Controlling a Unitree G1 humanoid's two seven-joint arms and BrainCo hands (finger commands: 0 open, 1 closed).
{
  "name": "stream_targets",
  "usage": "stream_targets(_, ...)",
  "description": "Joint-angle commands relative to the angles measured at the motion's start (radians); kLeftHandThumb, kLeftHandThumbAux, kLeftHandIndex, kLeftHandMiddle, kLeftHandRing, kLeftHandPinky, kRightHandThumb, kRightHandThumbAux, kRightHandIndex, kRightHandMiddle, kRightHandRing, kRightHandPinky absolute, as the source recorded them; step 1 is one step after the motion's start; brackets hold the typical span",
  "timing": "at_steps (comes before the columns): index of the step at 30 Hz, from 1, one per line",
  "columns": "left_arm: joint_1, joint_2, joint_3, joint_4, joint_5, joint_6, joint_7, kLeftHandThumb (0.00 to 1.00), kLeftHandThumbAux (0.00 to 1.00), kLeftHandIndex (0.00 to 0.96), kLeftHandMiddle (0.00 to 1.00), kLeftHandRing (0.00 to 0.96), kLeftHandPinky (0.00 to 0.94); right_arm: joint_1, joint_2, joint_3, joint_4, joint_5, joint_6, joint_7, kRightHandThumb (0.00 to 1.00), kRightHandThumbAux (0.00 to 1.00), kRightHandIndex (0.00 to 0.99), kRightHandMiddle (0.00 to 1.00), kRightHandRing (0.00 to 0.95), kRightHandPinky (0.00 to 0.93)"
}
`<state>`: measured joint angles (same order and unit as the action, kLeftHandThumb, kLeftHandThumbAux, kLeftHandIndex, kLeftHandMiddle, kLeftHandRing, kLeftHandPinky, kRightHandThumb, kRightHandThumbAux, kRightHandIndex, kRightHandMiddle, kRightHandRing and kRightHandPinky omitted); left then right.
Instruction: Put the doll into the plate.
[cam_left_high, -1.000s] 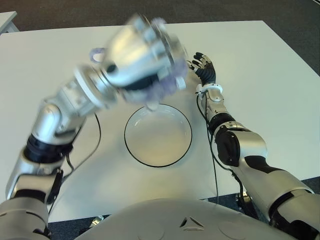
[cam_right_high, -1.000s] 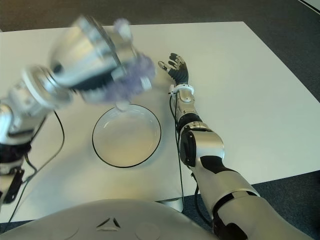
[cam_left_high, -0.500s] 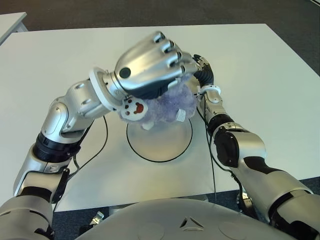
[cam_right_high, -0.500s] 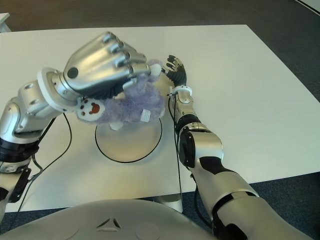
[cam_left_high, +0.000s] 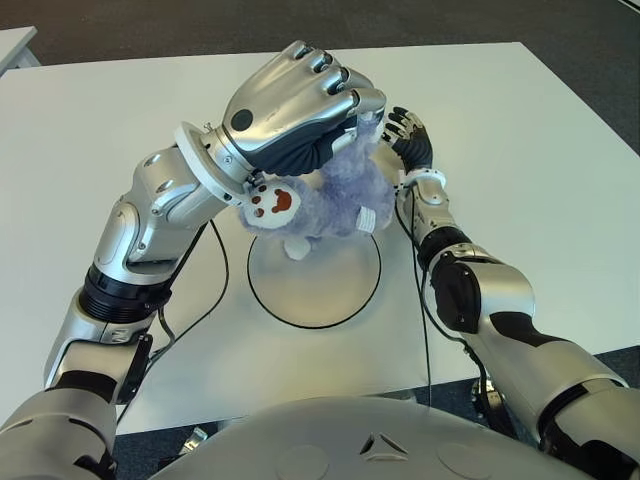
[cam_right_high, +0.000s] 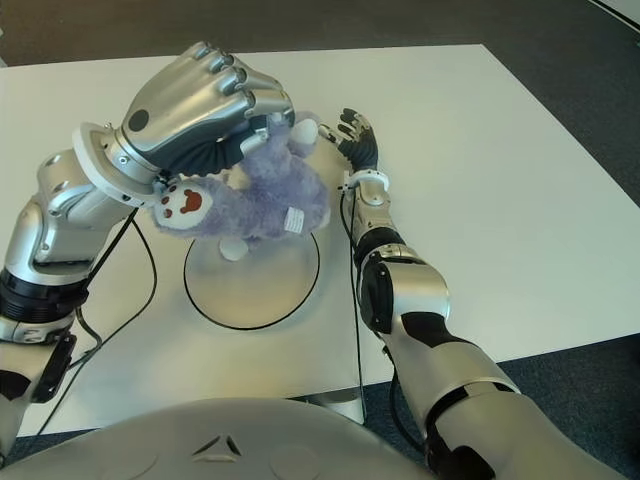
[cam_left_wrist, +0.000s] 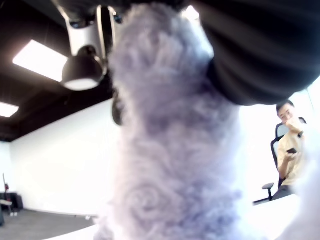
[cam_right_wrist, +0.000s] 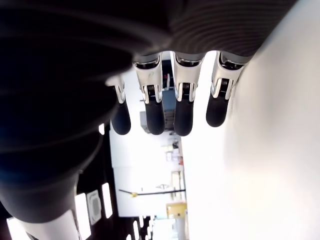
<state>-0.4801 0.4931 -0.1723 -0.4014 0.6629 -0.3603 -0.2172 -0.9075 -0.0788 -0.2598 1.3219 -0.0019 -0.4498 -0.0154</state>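
A fluffy purple doll with a white paw pad hangs above the far part of the white, black-rimmed plate in the middle of the table. My left hand is shut on the doll from above, its fingers curled over the doll's back. In the left wrist view the doll's purple fur fills the middle of the picture. My right hand shows just right of the doll, beyond the plate's far right side, with its fingers extended and holding nothing.
The white table spreads wide on both sides of the plate. A black cable loops from my left arm across the table left of the plate. A seated person shows far off in the left wrist view.
My left hand swung in with the doll and now holds it steadier and slightly farther back over the plate. The right hand has stayed put.
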Motion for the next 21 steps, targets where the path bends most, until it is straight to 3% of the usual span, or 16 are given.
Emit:
stream_targets(1, 0.003, 0.004, 0.008, -0.003, -0.027, 0.004, -0.027, 0.839, 0.672, 0.414, 0.571, 0.787, 0.811, 0.012, 0.007, -0.005, 0.010, 0.010, 0.034, 0.005, 0.076, 0.776, 0.182, 0.178, 0.159, 0.169)
stream_targets(10, 0.007, -0.012, 0.002, -0.019, -0.093, 0.050, -0.077, 0.837, 0.674, 0.403, 0.585, 0.777, 0.794, 0.009, 0.005, -0.012, 0.009, 0.013, 0.037, 0.010, 0.093, 0.778, 0.186, 0.185, 0.162, 0.169)
stream_targets(11, 0.007, -0.018, -0.004, -0.018, -0.093, 0.048, -0.074, 0.740, 0.700, 0.427, 0.696, 0.784, 0.801, 0.010, 0.005, -0.012, 0.009, 0.013, 0.036, 0.010, 0.090, 0.782, 0.183, 0.183, 0.163, 0.168)
stream_targets(13, 0.006, -0.021, -0.005, -0.018, -0.094, 0.043, -0.069, 0.712, 0.708, 0.433, 0.729, 0.786, 0.804, 0.009, 0.004, -0.012, 0.009, 0.012, 0.036, 0.010, 0.086, 0.785, 0.182, 0.182, 0.163, 0.169)
stream_targets(21, 0.018, -0.028, 0.006, -0.026, -0.065, 0.043, -0.054, 0.708, 0.708, 0.432, 0.731, 0.785, 0.796, 0.006, 0.002, -0.017, 0.008, 0.016, 0.040, 0.015, 0.080, 0.784, 0.185, 0.180, 0.164, 0.171)
